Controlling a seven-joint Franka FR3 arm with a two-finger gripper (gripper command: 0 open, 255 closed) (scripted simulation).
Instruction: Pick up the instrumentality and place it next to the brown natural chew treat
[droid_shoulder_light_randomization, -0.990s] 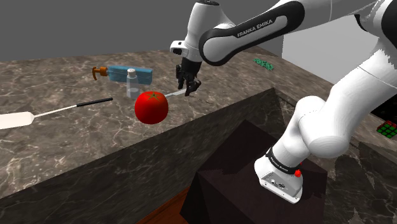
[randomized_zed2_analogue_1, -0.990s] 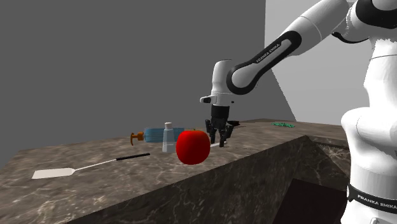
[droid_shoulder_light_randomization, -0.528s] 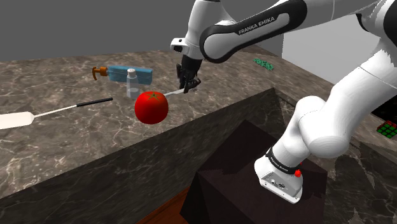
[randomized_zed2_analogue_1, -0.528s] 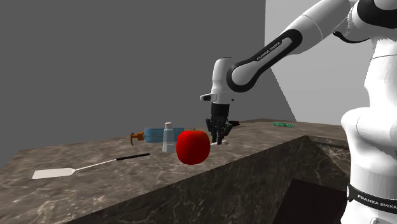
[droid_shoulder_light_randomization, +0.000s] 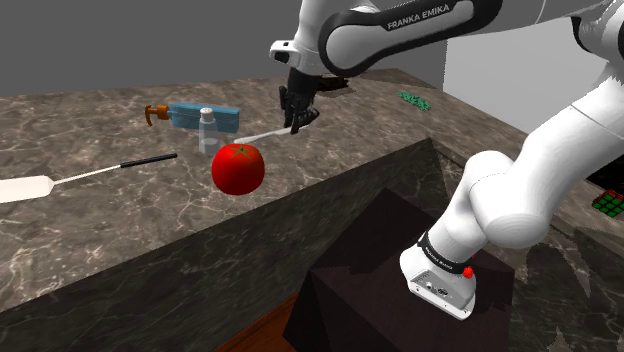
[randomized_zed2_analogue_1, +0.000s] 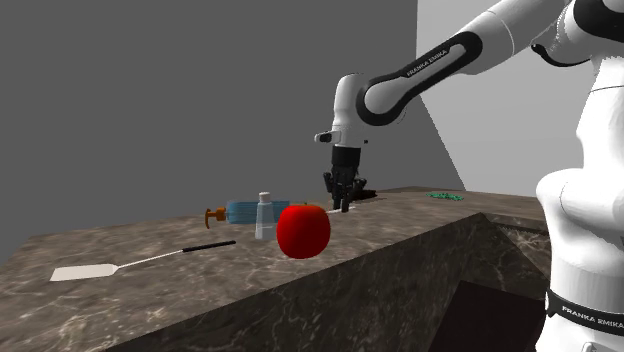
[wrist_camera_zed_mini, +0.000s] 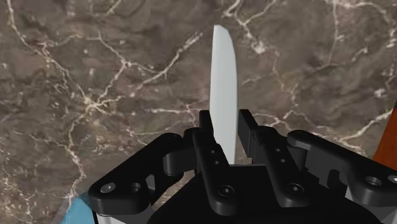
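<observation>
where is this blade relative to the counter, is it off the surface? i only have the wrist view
Observer: Off it, it seems. In the shoulder view the knife hangs from the gripper above the marble counter, with its blade slanting down.
Operator: anything close under it
Observer: A red tomato sits on the counter near its front edge, just below the blade tip in that view.
Operator: and that blue bit by my fingers
Observer: Most likely the blue bottle, which has an orange-brown pump and lies on its side behind the tomato.
</observation>
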